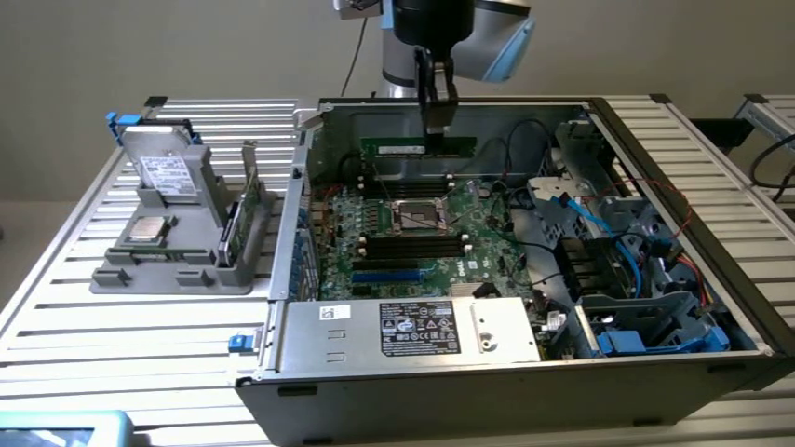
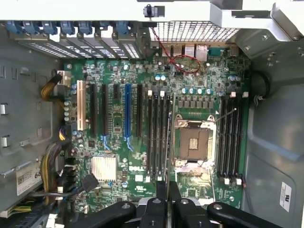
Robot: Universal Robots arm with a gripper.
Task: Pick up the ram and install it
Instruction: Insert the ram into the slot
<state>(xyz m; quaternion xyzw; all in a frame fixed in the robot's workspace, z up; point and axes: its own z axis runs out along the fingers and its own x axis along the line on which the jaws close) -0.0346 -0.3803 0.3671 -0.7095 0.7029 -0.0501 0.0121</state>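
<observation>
Item: ram (image 1: 397, 147). Picked up; you have it pinched along its upper edge by the end effector (image 1: 437, 130), whose fingers are closed onto it, so the stick hangs lengthwise directly beneath the end effector inside the open computer case (image 1: 497, 400). Item: motherboard (image 1: 478, 209), below the end effector, with black memory slots (image 2: 156, 137) on both sides of the processor socket (image 2: 194, 142). Status, by judgement: pick-up done, and the ram looks clear of every slot, so the installing is left.
</observation>
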